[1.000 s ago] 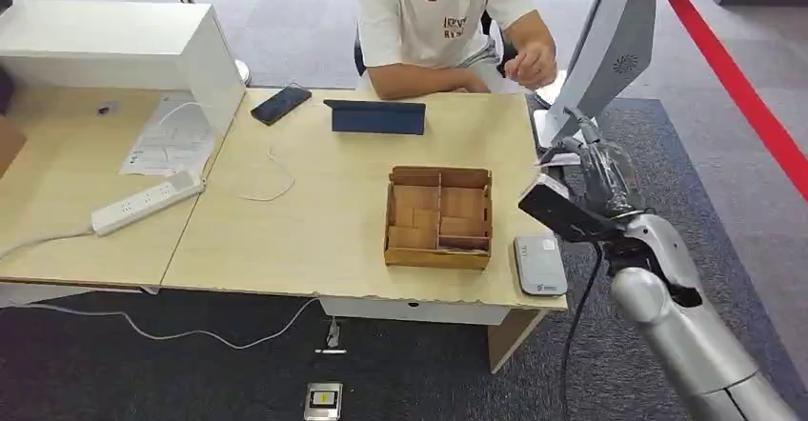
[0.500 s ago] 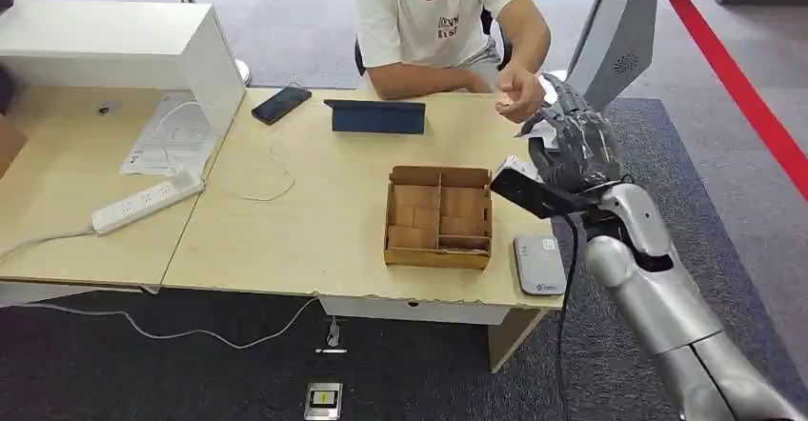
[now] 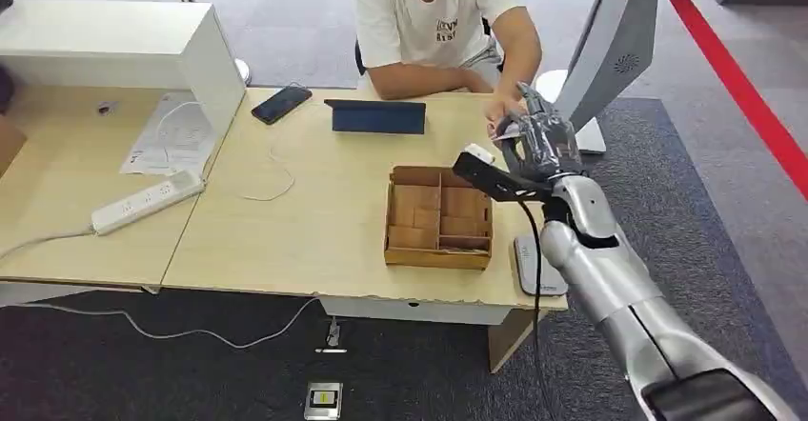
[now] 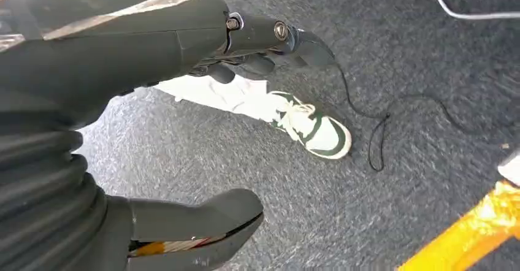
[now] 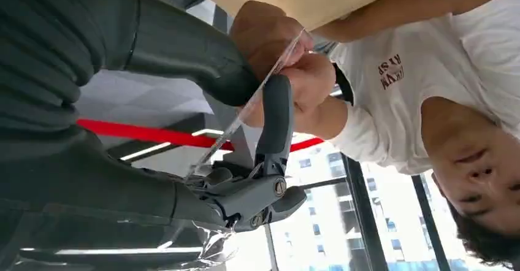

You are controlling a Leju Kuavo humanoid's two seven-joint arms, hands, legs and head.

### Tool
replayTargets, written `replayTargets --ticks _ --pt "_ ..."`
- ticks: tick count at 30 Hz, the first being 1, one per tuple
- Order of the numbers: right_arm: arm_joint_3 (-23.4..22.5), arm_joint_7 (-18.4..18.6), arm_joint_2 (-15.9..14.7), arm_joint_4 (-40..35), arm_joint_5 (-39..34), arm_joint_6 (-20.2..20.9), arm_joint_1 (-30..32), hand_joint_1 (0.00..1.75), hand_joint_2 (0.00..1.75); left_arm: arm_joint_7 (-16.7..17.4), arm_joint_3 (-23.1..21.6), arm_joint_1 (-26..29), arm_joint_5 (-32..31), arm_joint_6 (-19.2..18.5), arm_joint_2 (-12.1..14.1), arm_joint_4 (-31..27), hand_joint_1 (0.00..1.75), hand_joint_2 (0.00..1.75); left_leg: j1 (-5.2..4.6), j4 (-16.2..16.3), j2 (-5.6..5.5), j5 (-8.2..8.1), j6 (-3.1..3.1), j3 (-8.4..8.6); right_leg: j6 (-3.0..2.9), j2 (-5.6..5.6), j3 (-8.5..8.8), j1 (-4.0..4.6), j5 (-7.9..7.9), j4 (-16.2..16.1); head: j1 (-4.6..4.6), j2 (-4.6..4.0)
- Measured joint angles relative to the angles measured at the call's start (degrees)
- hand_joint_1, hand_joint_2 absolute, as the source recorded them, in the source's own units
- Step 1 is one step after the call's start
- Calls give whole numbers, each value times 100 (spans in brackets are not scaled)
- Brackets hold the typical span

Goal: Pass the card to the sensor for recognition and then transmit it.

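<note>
My right hand [image 3: 538, 145] is raised over the table's far right corner and pinches a thin pale card [image 3: 505, 131] between thumb and finger. In the right wrist view the card [image 5: 228, 127] shows edge-on, and the seated person's hand [image 5: 276, 38] grips its far end. The person's hand [image 3: 500, 111] meets mine just beyond the wooden box. The flat white-grey sensor [image 3: 531, 261] lies at the table's front right corner, partly behind my forearm. My left hand [image 4: 92, 68] hangs over grey carpet and holds nothing, its thumb and fingers apart.
A divided wooden box [image 3: 438, 257] stands in front of my right hand. A dark tablet [image 3: 376, 116], a phone [image 3: 280, 104], a power strip [image 3: 148, 202] and a white cabinet [image 3: 124, 50] lie further left. A white machine stand [image 3: 610, 50] rises at the right.
My right hand has swung left and away towards the person. The person's hand has come down to it and taken hold of the card's far end.
</note>
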Motion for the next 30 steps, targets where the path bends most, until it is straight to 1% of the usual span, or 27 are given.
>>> replayTargets --ticks 2,6,7,8,13,14,22,30 --pt "-26 30 41 137 50 -17 -20 175 175 -57 -17 -2 0 -83 63 0 0 175 0 0 -1 0 0 1 0 0 1 0 0 0 0 -2" --pt "-35 68 85 321 116 -44 -24 175 175 -70 -24 5 2 -105 146 0 0 175 0 0 -1 0 0 1 0 0 0 0 0 0 2 0" --pt "-35 68 92 347 131 -55 -24 94 175 -70 -26 4 2 -105 151 0 0 175 0 0 0 0 0 1 0 0 0 0 0 0 2 -2" --pt "-39 70 98 376 155 -63 -24 0 175 -68 -26 3 2 -105 157 0 0 175 0 0 0 0 0 1 0 0 0 0 0 0 2 -2" --pt "-144 70 146 467 336 -140 -1 0 175 -65 -30 5 2 -102 184 0 0 175 0 0 0 0 0 0 0 0 -1 0 0 -1 2 0" --pt "-162 68 153 485 374 -162 0 0 0 -63 -33 5 4 -100 186 0 0 175 0 0 0 0 0 0 0 0 -1 0 0 -1 0 -2" --pt "-382 -35 295 598 754 -249 6 0 0 -48 -50 5 22 -94 197 0 0 175 1 0 0 1 -1 1 -1 0 -1 1 1 0 2 -2" --pt "-553 -57 378 649 802 -273 6 0 0 -48 -52 5 22 -94 197 0 0 175 0 0 1 1 -1 1 -1 0 -1 0 1 0 2 -2"
